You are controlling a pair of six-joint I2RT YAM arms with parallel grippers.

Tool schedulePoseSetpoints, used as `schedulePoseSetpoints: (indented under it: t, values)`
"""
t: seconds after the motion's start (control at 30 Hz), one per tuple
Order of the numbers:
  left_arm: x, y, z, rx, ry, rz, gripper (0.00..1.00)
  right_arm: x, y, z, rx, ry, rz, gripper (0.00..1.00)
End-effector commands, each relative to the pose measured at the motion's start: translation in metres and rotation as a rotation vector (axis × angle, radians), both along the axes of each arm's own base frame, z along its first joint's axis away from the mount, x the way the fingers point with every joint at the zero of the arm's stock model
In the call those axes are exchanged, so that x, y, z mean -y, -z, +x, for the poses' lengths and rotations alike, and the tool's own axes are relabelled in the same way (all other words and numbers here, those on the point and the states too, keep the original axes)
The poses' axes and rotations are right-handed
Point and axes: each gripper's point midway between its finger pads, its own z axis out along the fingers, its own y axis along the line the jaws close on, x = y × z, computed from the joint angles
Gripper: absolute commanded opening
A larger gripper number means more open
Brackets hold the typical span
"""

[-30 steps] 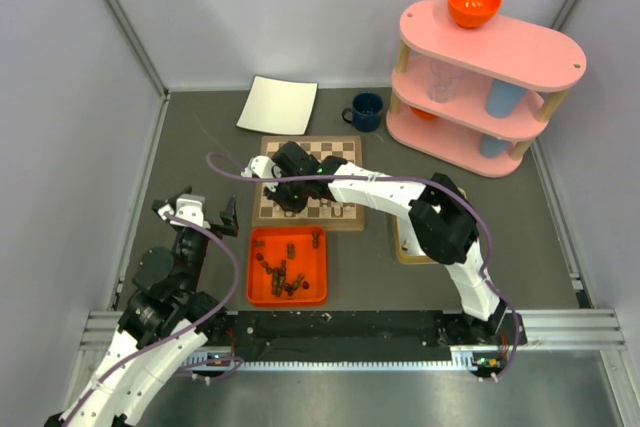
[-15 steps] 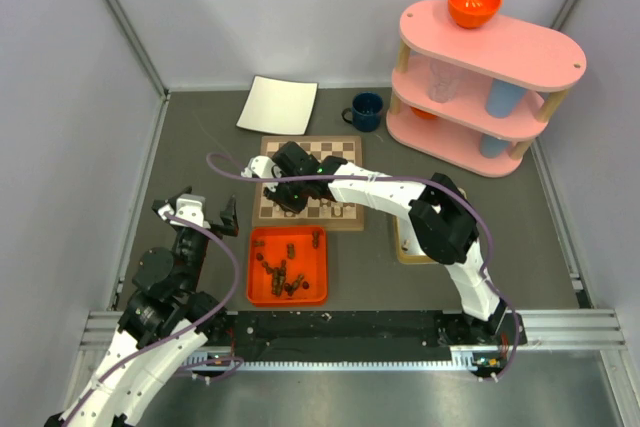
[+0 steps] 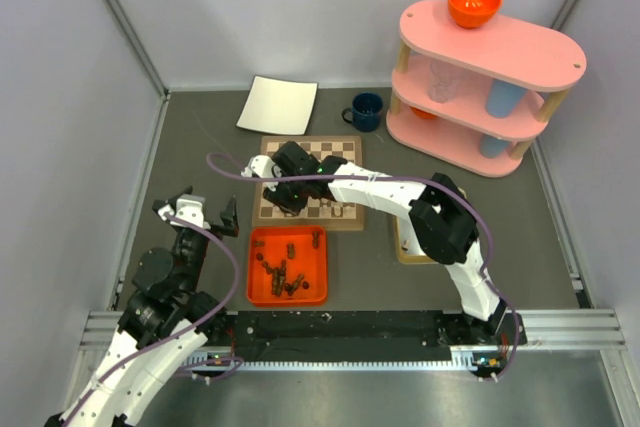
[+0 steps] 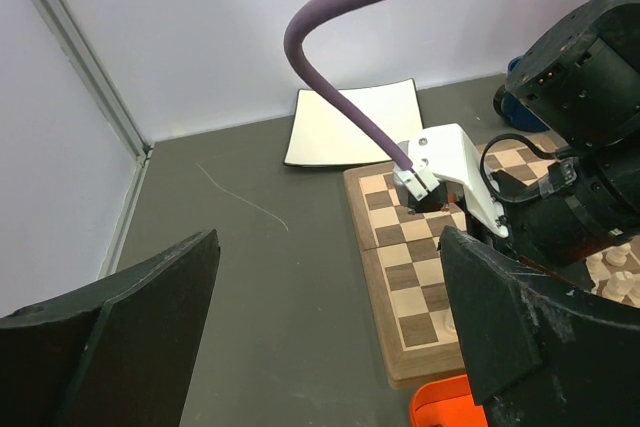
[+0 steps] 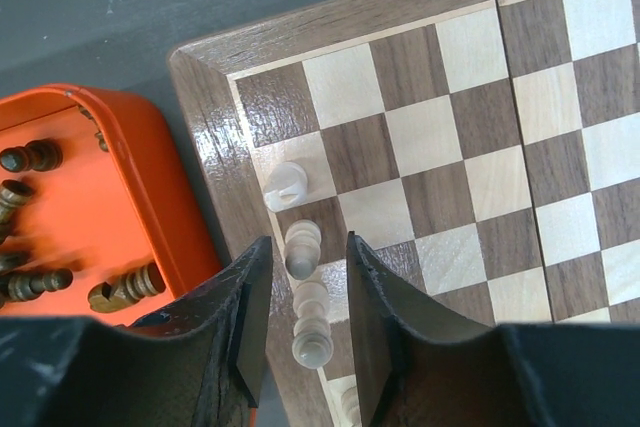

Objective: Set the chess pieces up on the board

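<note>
The chessboard [image 3: 335, 152] lies in the middle of the table. My right gripper [image 3: 283, 197] hovers over its near-left corner, jaws open. In the right wrist view the right gripper [image 5: 307, 277] straddles a row of pale pieces [image 5: 303, 247] standing along the board's [image 5: 450, 137] edge, without touching them. Another pale piece [image 5: 285, 185] stands just beyond the fingertips. Dark pieces [image 3: 283, 272] lie in an orange tray [image 3: 252, 267] in front of the board. My left gripper [image 3: 205, 212] is open and empty to the left, above bare table [image 4: 330, 317].
A white sheet [image 3: 278, 104] and a blue mug [image 3: 366, 111] lie behind the board. A pink three-tier shelf [image 3: 485, 77] with an orange bowl [image 3: 474, 2] stands at the back right. A small wooden tray [image 3: 405, 242] sits under the right arm.
</note>
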Motion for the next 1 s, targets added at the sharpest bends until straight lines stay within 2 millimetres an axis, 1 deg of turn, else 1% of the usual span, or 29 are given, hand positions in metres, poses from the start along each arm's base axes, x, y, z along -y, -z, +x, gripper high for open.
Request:
schedulePoseSetpoints:
  t: [0.0, 0.07, 0.13, 0.17, 0.2, 0.23, 0.3, 0.33, 0.37, 0.4, 0.43, 0.47, 0.5, 0.53, 0.57, 0.6, 0.63, 0.67, 0.7, 0.73, 0.77, 0.8, 0.83, 0.87, 0.9, 0.93, 0.97]
  values:
    - [0.003, -0.015, -0.004, 0.058, 0.028, -0.030, 0.96, -0.011, -0.067, 0.006, 0.109, -0.003, 0.100, 0.36]
    - [0.004, -0.018, -0.005, 0.066, 0.040, -0.033, 0.96, -0.008, -0.077, 0.007, 0.126, -0.002, 0.108, 0.38]
    - [0.004, -0.021, -0.006, 0.067, 0.042, -0.031, 0.96, -0.002, -0.095, 0.009, 0.152, 0.001, 0.125, 0.41]
    - [0.003, -0.026, -0.007, 0.075, 0.042, -0.038, 0.97, 0.000, -0.101, 0.009, 0.158, 0.003, 0.131, 0.42]
    - [0.003, -0.029, -0.008, 0.079, 0.044, -0.043, 0.97, 0.004, -0.117, 0.009, 0.178, 0.001, 0.153, 0.43]
    - [0.005, -0.030, -0.008, 0.076, 0.053, -0.056, 0.97, 0.008, -0.123, 0.009, 0.184, -0.003, 0.153, 0.45]
    - [0.007, -0.040, -0.012, 0.086, 0.074, -0.085, 0.98, 0.016, -0.136, 0.010, 0.202, -0.010, 0.162, 0.49]
    - [0.010, -0.040, -0.012, 0.076, 0.092, -0.118, 0.98, 0.024, -0.146, 0.008, 0.201, -0.014, 0.170, 0.53]
    - [0.012, -0.046, -0.015, 0.083, 0.107, -0.140, 0.98, 0.031, -0.152, 0.010, 0.202, -0.016, 0.176, 0.55]
    - [0.017, -0.047, -0.016, 0.079, 0.137, -0.153, 0.98, 0.035, -0.157, 0.007, 0.198, -0.040, 0.184, 0.57]
    - [0.020, -0.049, -0.018, 0.069, 0.156, -0.191, 0.98, 0.043, -0.171, 0.005, 0.209, -0.048, 0.203, 0.63]
    - [0.022, -0.051, -0.019, 0.065, 0.170, -0.205, 0.98, 0.051, -0.168, 0.002, 0.196, -0.055, 0.189, 0.66]
    - [0.025, -0.053, -0.021, 0.066, 0.188, -0.206, 0.98, 0.059, -0.172, 0.003, 0.195, -0.070, 0.195, 0.69]
    - [0.033, -0.052, -0.022, 0.043, 0.227, -0.250, 0.98, 0.066, -0.176, 0.001, 0.192, -0.079, 0.203, 0.76]
    - [0.037, -0.053, -0.023, 0.033, 0.249, -0.260, 0.98, 0.077, -0.181, -0.003, 0.186, -0.079, 0.212, 0.79]
    - [0.043, -0.052, -0.024, 0.016, 0.272, -0.280, 0.98, 0.087, -0.187, -0.001, 0.162, -0.079, 0.244, 0.84]
    - [0.053, -0.048, -0.023, -0.015, 0.314, -0.268, 0.98, 0.094, -0.191, -0.003, 0.140, -0.086, 0.265, 0.95]
    - [0.057, -0.047, -0.022, -0.032, 0.331, -0.269, 0.98, 0.106, -0.198, -0.006, 0.125, -0.085, 0.296, 0.99]
    - [0.063, -0.042, -0.021, -0.059, 0.349, -0.261, 0.98, 0.110, -0.204, -0.017, 0.069, -0.128, 0.348, 0.99]
    - [0.071, -0.035, -0.017, -0.102, 0.367, -0.254, 0.98, 0.127, -0.207, -0.008, 0.056, -0.103, 0.371, 0.99]
    - [0.078, -0.034, -0.017, -0.124, 0.398, -0.246, 0.98, 0.136, -0.203, -0.013, 0.024, -0.113, 0.387, 0.99]
    - [0.082, -0.027, -0.015, -0.160, 0.404, -0.235, 0.98, 0.144, -0.217, -0.026, 0.016, -0.165, 0.440, 0.99]
    - [0.088, -0.016, -0.007, -0.218, 0.395, -0.227, 0.98, 0.160, -0.219, -0.021, 0.016, -0.145, 0.457, 0.99]
    - [0.090, -0.014, -0.003, -0.242, 0.390, -0.219, 0.99, 0.170, -0.210, -0.027, -0.009, -0.151, 0.459, 0.99]
    - [0.092, -0.009, 0.000, -0.272, 0.380, -0.211, 0.99, 0.181, -0.219, -0.034, 0.022, -0.170, 0.485, 0.99]
    - [0.096, 0.001, 0.007, -0.318, 0.371, -0.191, 0.99, 0.195, -0.215, -0.031, 0.029, -0.139, 0.482, 0.99]
    - [0.098, 0.002, 0.010, -0.324, 0.371, -0.183, 0.99, 0.205, -0.198, -0.034, 0.005, -0.115, 0.462, 0.99]
